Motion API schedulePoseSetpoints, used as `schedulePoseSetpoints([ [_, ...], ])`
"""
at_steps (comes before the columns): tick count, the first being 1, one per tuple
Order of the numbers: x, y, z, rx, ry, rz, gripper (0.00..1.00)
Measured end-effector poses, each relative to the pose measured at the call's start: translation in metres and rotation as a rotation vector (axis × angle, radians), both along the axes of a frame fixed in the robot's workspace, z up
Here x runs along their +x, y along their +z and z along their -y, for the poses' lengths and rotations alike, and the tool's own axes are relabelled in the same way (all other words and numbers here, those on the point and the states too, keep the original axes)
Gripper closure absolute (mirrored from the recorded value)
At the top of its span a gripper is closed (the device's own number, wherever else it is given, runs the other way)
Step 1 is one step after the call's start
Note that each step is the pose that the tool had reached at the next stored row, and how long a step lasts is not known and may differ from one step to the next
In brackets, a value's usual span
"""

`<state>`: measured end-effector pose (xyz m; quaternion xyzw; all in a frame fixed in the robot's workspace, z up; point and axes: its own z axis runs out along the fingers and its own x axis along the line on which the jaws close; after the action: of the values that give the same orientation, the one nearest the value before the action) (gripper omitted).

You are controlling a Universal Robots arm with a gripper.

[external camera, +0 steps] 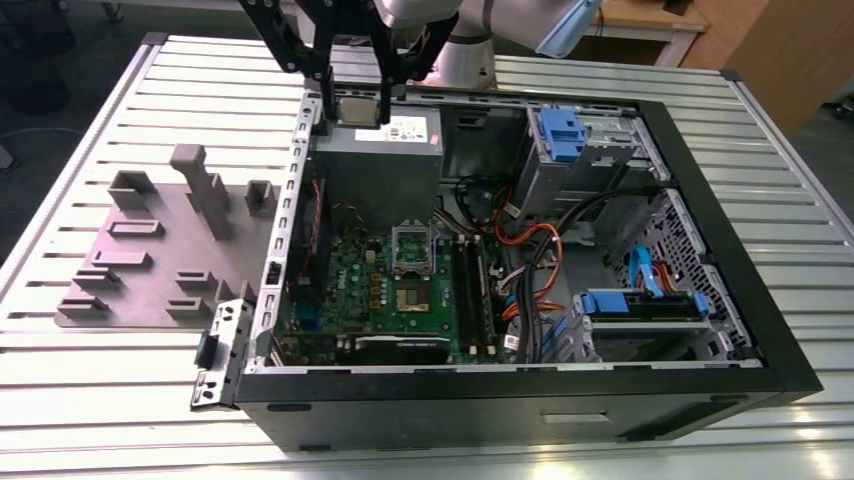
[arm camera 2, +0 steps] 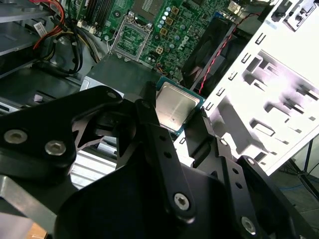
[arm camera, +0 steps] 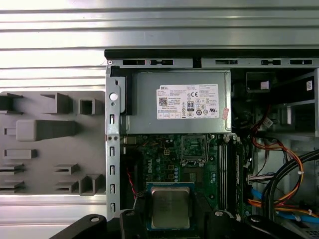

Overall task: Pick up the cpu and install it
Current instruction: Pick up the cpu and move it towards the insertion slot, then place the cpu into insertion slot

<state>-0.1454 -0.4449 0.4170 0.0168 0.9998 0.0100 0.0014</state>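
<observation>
Exterior view: end effector (external camera: 354, 110) pointing down, clamped on cpu (external camera: 358, 106), above case (external camera: 507, 405)

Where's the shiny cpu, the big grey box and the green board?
cpu (arm camera: 170, 207): first wrist view, its silver top.
big grey box (arm camera: 144, 102): first wrist view, beside its label.
green board (arm camera: 162, 167): first wrist view, bare green patch.

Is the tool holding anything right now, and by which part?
Yes: the small flat square silver-topped cpu, pinched at two opposite edges by the tool.
</observation>
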Motion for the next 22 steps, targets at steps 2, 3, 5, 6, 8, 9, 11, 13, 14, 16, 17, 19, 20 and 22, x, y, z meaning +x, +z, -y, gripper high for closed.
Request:
schedulePoseSetpoints([
  [2,0.0012,0.0,-0.0001,-0.0001,0.0,-0.0001,0.53],
  [3,0.0029,0.0,-0.0001,0.0,0.0,0.0,0.53],
  [5,0.008,0.0,0.0,0.0,0.0,0.0,0.53],
  [6,0.0112,0.0,0.0,0.0,0.0,0.0,0.53],
  [8,0.0175,0.0,0.0,0.0,0.0,0.0,0.53],
  [9,0.0203,0.0,0.0,0.0,0.0,0.0,0.53],
  [11,0.0252,0.0,0.0,0.0,0.0,0.0,0.53],
  [13,0.0296,0.0,0.0,0.0,0.0,0.0,0.53],
  [14,0.0315,0.0,0.0,0.0,0.0,0.0,0.53],
  [16,0.034,0.0,0.0,0.0,0.0,0.0,0.53],
  [17,0.0351,0.0,0.0,0.0,0.0,0.0,0.53],
  [19,0.0357,0.0,0.0001,0.0,0.0,0.0,0.53],
  [20,0.0357,0.0,0.0001,0.0001,0.0,0.0,0.53],
  [22,0.036,0.0,0.0,0.0,0.0,0.0,0.53],
])
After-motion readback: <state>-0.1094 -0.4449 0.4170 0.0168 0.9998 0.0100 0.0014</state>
